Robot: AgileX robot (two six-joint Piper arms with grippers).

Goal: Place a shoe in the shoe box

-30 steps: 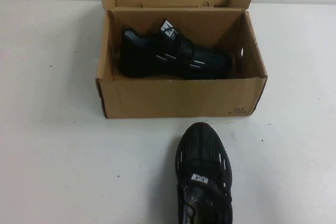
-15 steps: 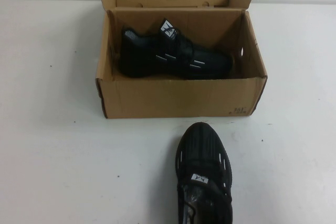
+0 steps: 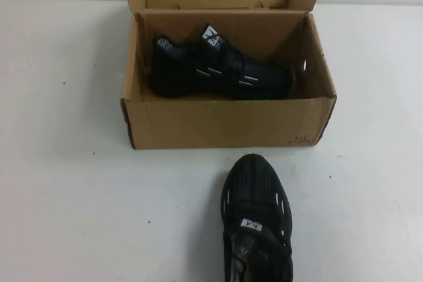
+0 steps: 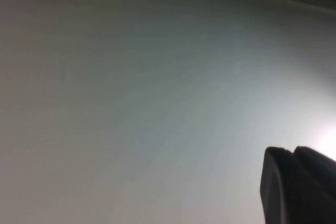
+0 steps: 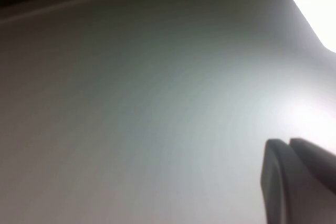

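Note:
The brown cardboard shoe box (image 3: 218, 123) stands open at the table's far middle, its lid flap folded back. One black shoe (image 3: 218, 70) lies on its side inside it, white tongue tag up. A second identical black shoe (image 3: 256, 222) sits on the table in front of the box, toe toward it, heel cut off by the near edge of the high view. Neither arm shows in the high view. My left gripper (image 4: 286, 153) and my right gripper (image 5: 286, 144) each show only in their own wrist view, fingers together and empty, pointing up against a bare pale background.
The white table (image 3: 79, 196) stretches to both sides of the box and the loose shoe. A pale wall runs behind the box. A bright glare patch (image 5: 317, 3) shows in the right wrist view.

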